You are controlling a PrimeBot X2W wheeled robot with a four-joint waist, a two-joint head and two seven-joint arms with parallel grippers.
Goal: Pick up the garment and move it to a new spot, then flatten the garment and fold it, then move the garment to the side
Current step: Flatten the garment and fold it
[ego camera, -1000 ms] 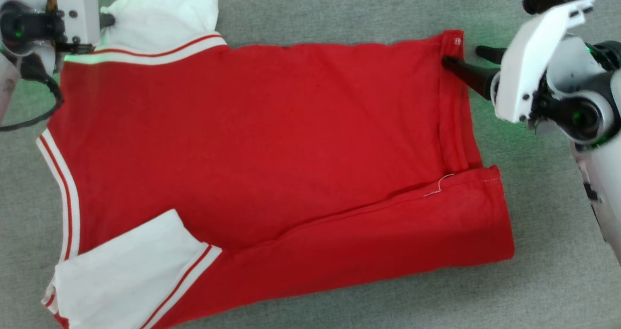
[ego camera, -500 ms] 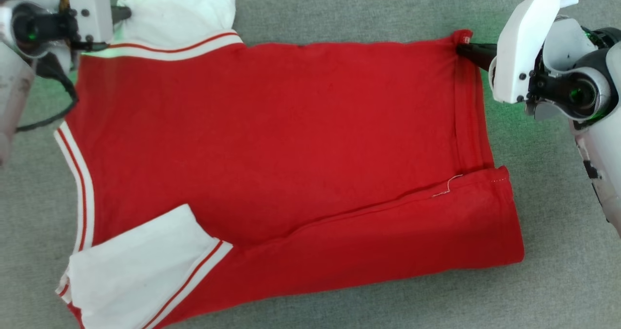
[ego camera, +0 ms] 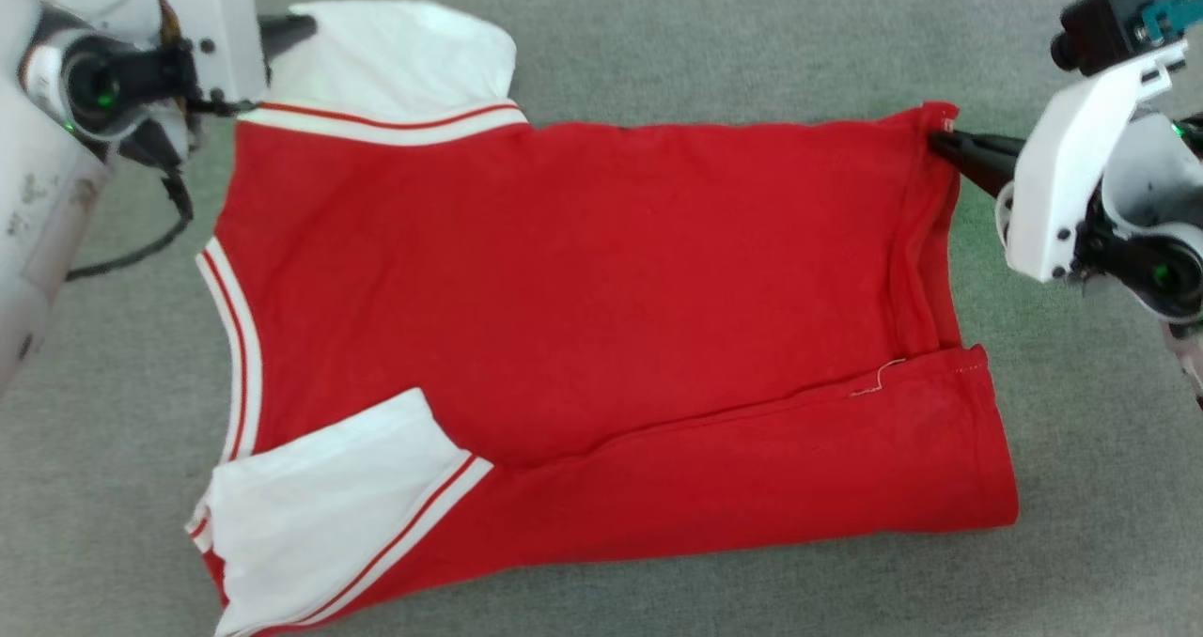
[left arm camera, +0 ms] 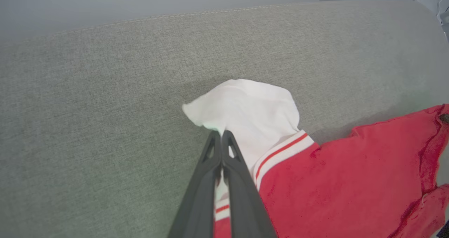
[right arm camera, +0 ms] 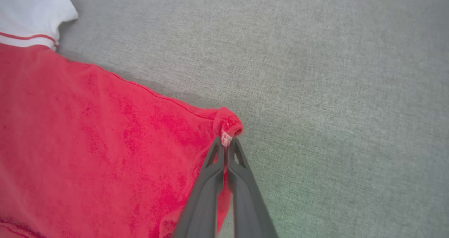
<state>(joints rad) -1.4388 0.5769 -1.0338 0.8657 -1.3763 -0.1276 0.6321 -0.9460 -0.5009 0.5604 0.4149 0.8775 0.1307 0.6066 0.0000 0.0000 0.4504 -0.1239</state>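
The garment [ego camera: 583,318], a red jersey with white panels and striped trim, lies spread on the grey fabric surface, plain red side up; its lettering is hidden. A lower strip is folded up over the body. My left gripper [ego camera: 291,28] is shut on the white panel at the far left corner, its fingers [left arm camera: 231,160] pinching the white cloth [left arm camera: 249,115]. My right gripper [ego camera: 940,141] is shut on the far right hem corner [right arm camera: 228,125], the cloth bunched between its fingers [right arm camera: 242,182].
Grey upholstery [ego camera: 714,36] surrounds the jersey on all sides, with a seamed edge [left arm camera: 175,17] beyond it in the left wrist view. My pale forearms sit at the left [ego camera: 38,224] and right [ego camera: 1081,195] edges of the head view.
My right gripper went from open beside the hem to shut on the hem corner. The head view has shifted, so the jersey sits further right and lower.
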